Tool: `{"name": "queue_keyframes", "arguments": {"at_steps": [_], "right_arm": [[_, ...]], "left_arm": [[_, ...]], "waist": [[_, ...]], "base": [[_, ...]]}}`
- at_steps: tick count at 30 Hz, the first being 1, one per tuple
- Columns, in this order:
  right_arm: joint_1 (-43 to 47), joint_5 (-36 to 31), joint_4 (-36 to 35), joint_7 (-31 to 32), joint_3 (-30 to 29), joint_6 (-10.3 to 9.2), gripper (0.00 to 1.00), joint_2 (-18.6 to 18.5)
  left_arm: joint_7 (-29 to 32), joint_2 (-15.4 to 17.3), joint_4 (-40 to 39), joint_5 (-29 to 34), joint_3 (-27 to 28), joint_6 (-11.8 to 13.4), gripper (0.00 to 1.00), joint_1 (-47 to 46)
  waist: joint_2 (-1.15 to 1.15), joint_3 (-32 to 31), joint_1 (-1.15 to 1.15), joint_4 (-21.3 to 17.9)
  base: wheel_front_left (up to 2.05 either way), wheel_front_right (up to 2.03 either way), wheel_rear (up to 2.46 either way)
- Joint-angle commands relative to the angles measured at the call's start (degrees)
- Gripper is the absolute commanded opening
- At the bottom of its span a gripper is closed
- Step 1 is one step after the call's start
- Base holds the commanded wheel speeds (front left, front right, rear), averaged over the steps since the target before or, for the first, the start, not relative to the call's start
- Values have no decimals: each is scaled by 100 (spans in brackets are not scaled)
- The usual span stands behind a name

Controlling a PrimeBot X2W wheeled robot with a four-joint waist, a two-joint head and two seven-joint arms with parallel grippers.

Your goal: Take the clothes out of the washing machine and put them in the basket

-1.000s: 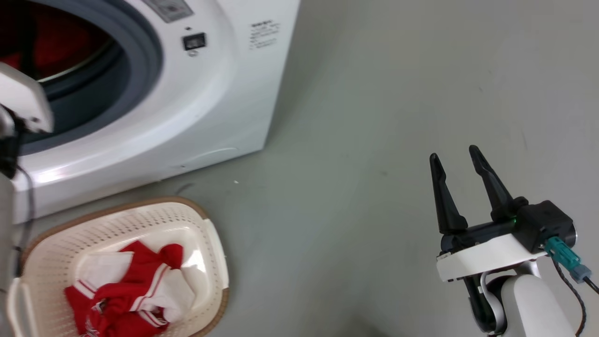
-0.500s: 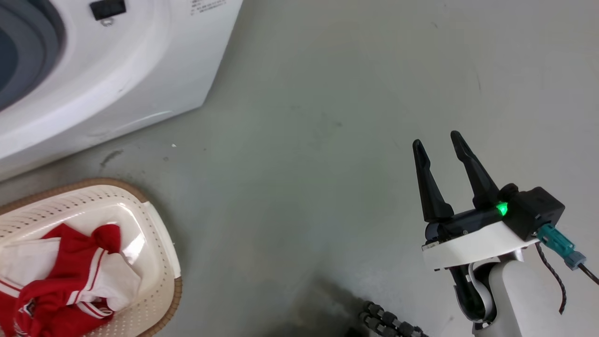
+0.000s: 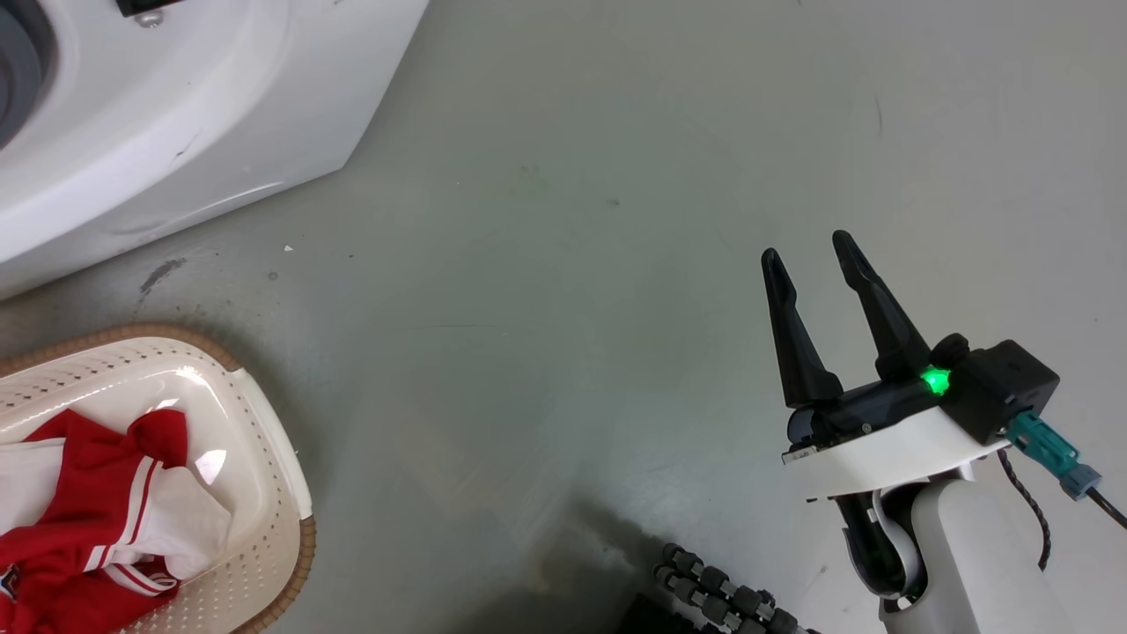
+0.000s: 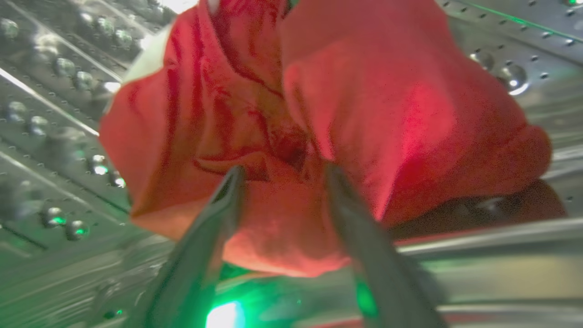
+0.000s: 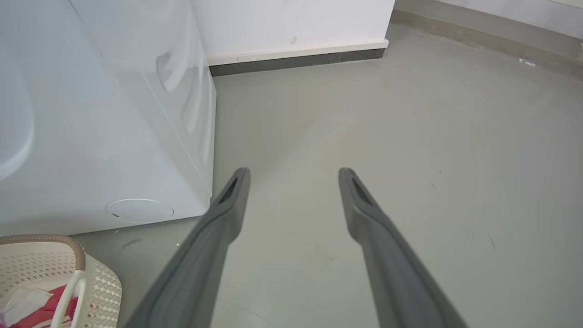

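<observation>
In the left wrist view a red garment (image 4: 387, 114) of the clothes lies bunched on the perforated steel drum (image 4: 54, 105) of the washing machine (image 3: 176, 114). My left gripper (image 4: 283, 173) is open, both fingertips pressed against the red cloth. In the head view the cream basket (image 3: 260, 440) sits at the lower left and holds red and white clothes (image 3: 88, 519). My right gripper (image 3: 807, 246) hangs open and empty over the floor at the right, far from the basket. The right wrist view shows the same open right gripper (image 5: 294, 171) above bare floor.
The grey floor (image 3: 563, 264) stretches between machine, basket and right arm. A black ribbed cable (image 3: 722, 599) lies at the bottom edge. In the right wrist view the machine's side (image 5: 91, 136) is at the left, the basket (image 5: 100, 282) at the lower left, and a wall skirting (image 5: 296, 59) behind.
The head camera has swung, so the machine and basket slid towards the picture's left and the drum opening and pale left arm left it. The right gripper stays open.
</observation>
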Motion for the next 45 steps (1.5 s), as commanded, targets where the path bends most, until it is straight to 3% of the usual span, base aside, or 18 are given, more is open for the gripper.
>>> {"name": "queue_keyframes", "arguments": {"at_steps": [1,8,12,20,33,39,45], "right_arm": [[-79,30,-14,-9,4,-4,100,0],[-117,40,14,-10,-17,-4,100,0],[-127,-16,13,-10,-54,-4,100,0],[-102,-176,5,-10,-170,-4,100,0],[66,-421,118,-9,-359,-4,100,0],[233,-617,195,-9,-501,-4,100,-1],[388,-823,233,-9,-632,-4,100,-1]], "left_arm": [[143,11,-69,-78,-21,-12,0,185],[65,105,-473,-142,108,262,0,319],[-570,102,-786,-23,206,632,0,472],[-1951,-126,-752,-96,419,1003,0,780],[-4713,-902,166,-443,680,1081,0,1768],[-5482,-1340,357,-653,721,1046,0,2204],[-5781,-1684,99,-787,760,1029,0,2533]], "waist": [[0,24,-1,-25],[0,34,-1,-51],[0,-18,-1,-22],[0,-263,-1,101],[0,-1005,-1,383],[0,-1528,-1,691],[0,-1938,-1,1035]], "base": [[0,0,0],[0,0,0],[0,0,0],[0,0,0],[0,0,0],[0,0,0],[0,0,0]]}}
